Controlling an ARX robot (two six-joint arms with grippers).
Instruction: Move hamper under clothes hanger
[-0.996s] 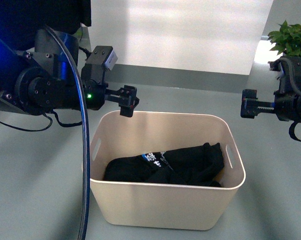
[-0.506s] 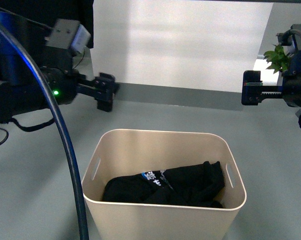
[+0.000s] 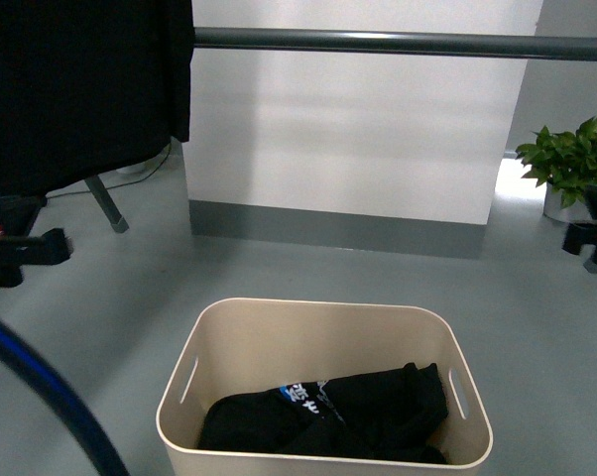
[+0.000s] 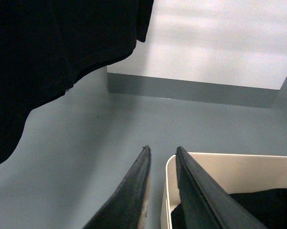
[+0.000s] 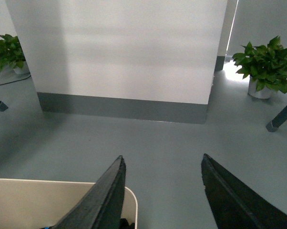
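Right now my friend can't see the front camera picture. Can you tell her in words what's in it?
A beige hamper sits on the grey floor with dark clothes inside, below a dark metal clothes hanger bar that crosses the top of the picture. A black garment hangs at the bar's left end, and a potted plant stands at the far right.

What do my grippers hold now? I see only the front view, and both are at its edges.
Observer: Nothing. The right gripper is wide open, with only floor between its fingers.
Operator: And the left one?
Observer: The left gripper shows a narrow, empty gap. The hamper lies beyond it, not gripped.
Operator: Is anything on my right side?
Observer: A rack leg stands on the floor near the plant.
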